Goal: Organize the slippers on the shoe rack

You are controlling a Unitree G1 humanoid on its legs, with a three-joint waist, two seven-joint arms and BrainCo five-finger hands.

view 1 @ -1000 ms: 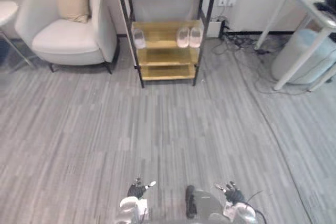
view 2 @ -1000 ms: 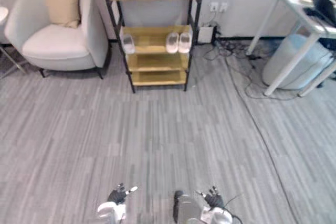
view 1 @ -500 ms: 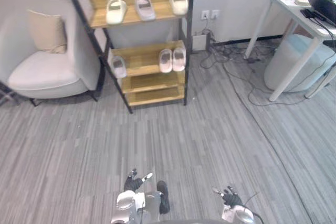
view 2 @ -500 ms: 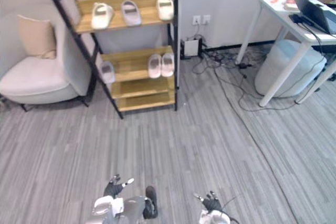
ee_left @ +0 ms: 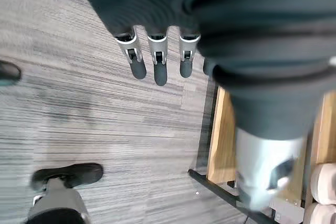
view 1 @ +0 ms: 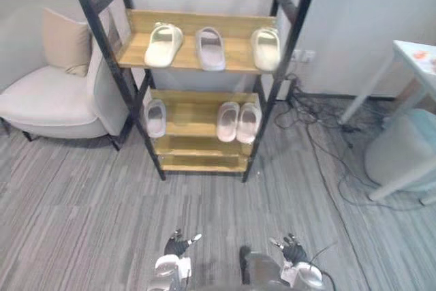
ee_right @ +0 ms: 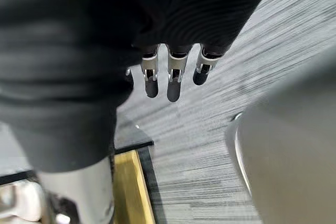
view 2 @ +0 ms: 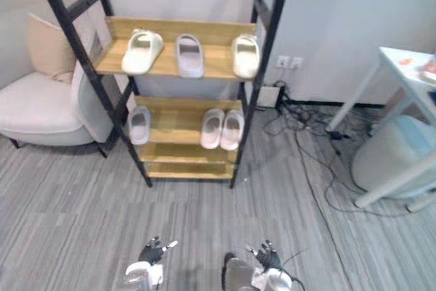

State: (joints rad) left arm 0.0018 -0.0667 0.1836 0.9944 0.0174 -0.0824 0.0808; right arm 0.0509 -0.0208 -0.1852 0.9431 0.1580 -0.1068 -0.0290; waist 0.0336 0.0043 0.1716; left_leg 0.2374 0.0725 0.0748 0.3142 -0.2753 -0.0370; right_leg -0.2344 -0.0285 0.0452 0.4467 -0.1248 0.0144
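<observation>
A black-framed shoe rack (view 1: pixel 139 103) with wooden shelves stands ahead against the wall. Its top shelf carries a cream slipper (view 1: pixel 163 43), a grey slipper (view 1: pixel 210 48) and another cream slipper (view 1: pixel 266 47). On the middle shelf a single pale slipper (view 1: pixel 156 117) lies at the left and a pale pair (view 1: pixel 238 120) at the right. The bottom shelf (view 1: pixel 203 163) is bare. My left hand (view 1: pixel 178 244) and right hand (view 1: pixel 290 249) hang low over the floor, well short of the rack, both open with straight fingers (ee_left: pixel 157 61) and holding nothing.
A white armchair (view 1: pixel 51 93) with a beige cushion (view 1: pixel 65 40) stands left of the rack. To the right are a white table (view 1: pixel 414 59), a round pale stool (view 1: pixel 403 155) and loose cables (view 1: pixel 327 127) on the grey plank floor.
The whole picture has shifted and the rack has grown larger and more central: the camera has moved closer and turned toward it. Both hands stay low and open.
</observation>
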